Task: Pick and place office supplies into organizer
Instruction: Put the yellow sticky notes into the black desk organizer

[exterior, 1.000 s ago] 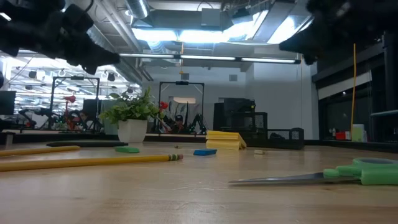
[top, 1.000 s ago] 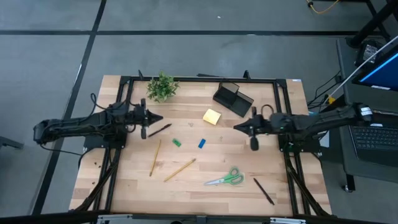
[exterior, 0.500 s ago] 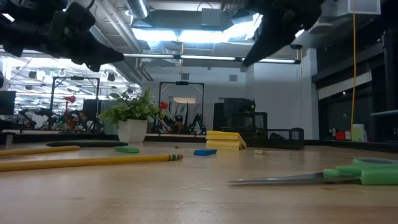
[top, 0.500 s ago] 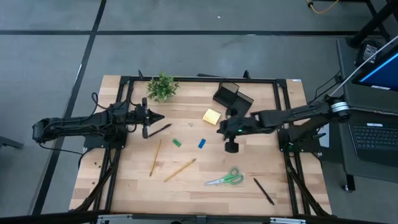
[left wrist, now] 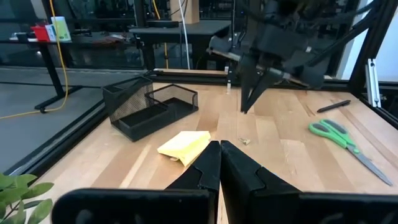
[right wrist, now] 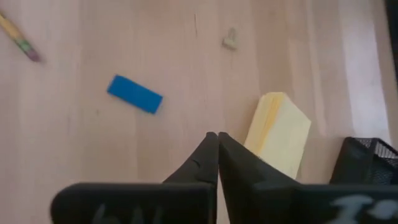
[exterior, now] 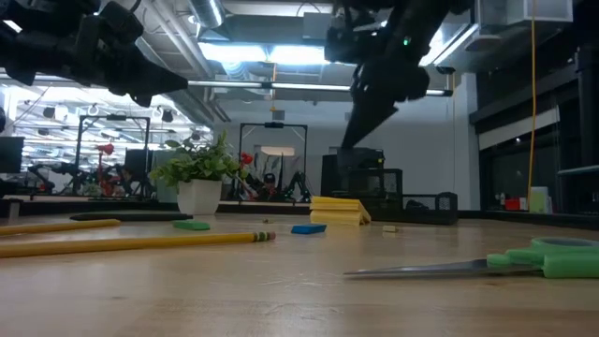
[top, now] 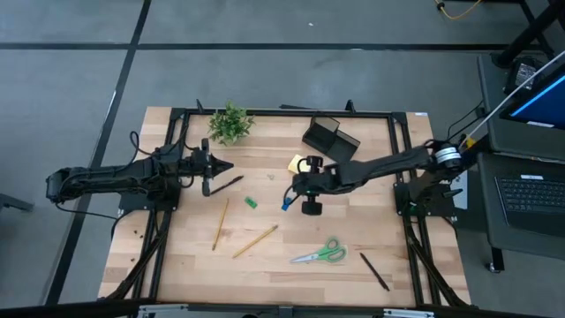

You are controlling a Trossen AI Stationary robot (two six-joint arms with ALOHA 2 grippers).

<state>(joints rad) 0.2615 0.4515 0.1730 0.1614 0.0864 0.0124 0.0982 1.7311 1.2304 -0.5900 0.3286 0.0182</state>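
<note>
The blue eraser point(right wrist: 134, 94) lies on the bench point(top: 265, 265), at about seven o'clock from the yellow pad point(right wrist: 278, 132). Your right hand point(top: 289, 187) hovers to the side of it, fingers pressed together; spread them first, then move over it and descend straight.

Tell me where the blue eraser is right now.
In the high view the blue eraser lies mid-table, right of the green eraser and below the sticky pad, just beside the right end effector.
</note>
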